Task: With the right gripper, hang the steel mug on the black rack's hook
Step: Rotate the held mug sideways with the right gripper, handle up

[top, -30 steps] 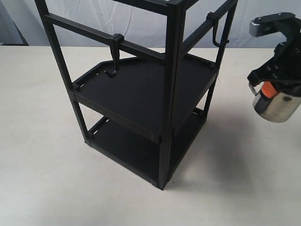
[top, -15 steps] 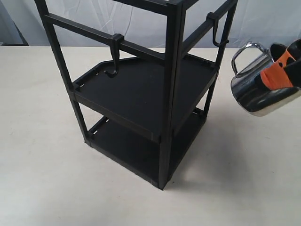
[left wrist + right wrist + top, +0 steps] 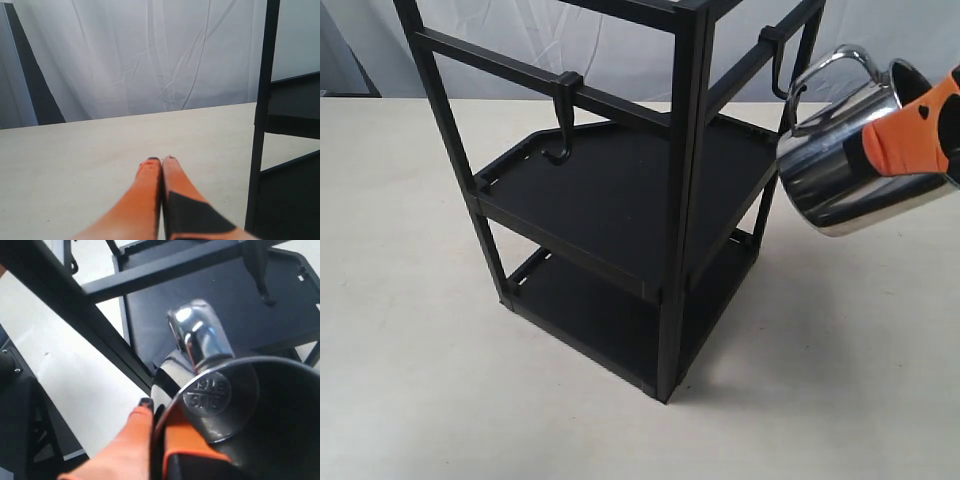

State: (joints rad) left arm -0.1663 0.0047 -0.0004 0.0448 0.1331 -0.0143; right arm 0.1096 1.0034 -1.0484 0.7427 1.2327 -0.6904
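1. The small shiny stainless-steel cylindrical mug [image 3: 840, 160] hangs in the air at the right of the exterior view, tilted so that its open mouth faces up and to the right, clear of the bench.
2. Its thin loop handle [image 3: 832, 72] points up and to the left, toward the rack; the right wrist view shows the same handle [image 3: 200, 335] standing out in front of the rack's upper shelf.
3. The bulky black right gripper with orange finger pads [image 3: 920, 130] has its jaws clenched on the mug's wall, one orange pad [image 3: 125, 445] outside the wall and the other inside the rim.
4. The small black J-shaped metal hook [image 3: 780, 65] hangs from the rack's right crossbar just beside the handle; I cannot tell whether they touch.
5. A second hook of the same kind [image 3: 563, 115] hangs from the front crossbar, well apart from the mug.
6. The tall matte black metal rack [image 3: 685, 200], with square posts and two flat shelves, stands upright on the pale bench [image 3: 420, 350].
7. The left gripper [image 3: 161, 162] holds its orange jaws pressed together with nothing between them, well above the bench and away from the rack.
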